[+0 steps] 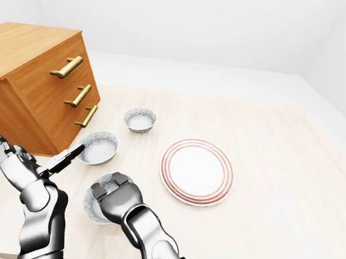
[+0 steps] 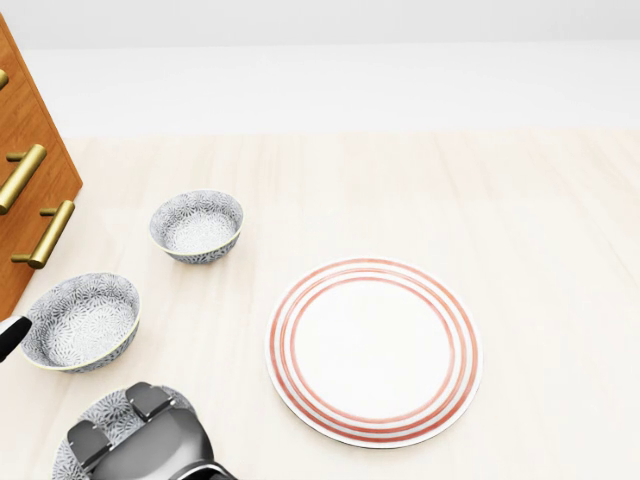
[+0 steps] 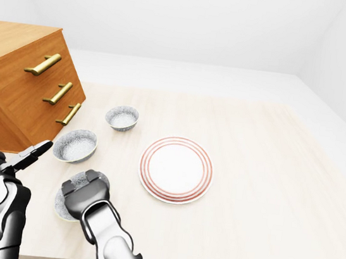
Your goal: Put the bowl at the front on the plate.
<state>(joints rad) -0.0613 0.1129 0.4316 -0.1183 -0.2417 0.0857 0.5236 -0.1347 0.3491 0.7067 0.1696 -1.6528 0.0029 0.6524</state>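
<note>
A: Where the front bowl [image 2: 108, 408] is concerned, state its position.

B: It sits on the worktop [image 2: 520, 220], lower left in the head view, clear of the plate [image 2: 375, 350]. The right robot hand [image 1: 119, 198] covers it; whether it is gripping cannot be determined. The left robot hand [image 1: 19, 160] is raised, with its fingers spread and nothing in it.
</note>
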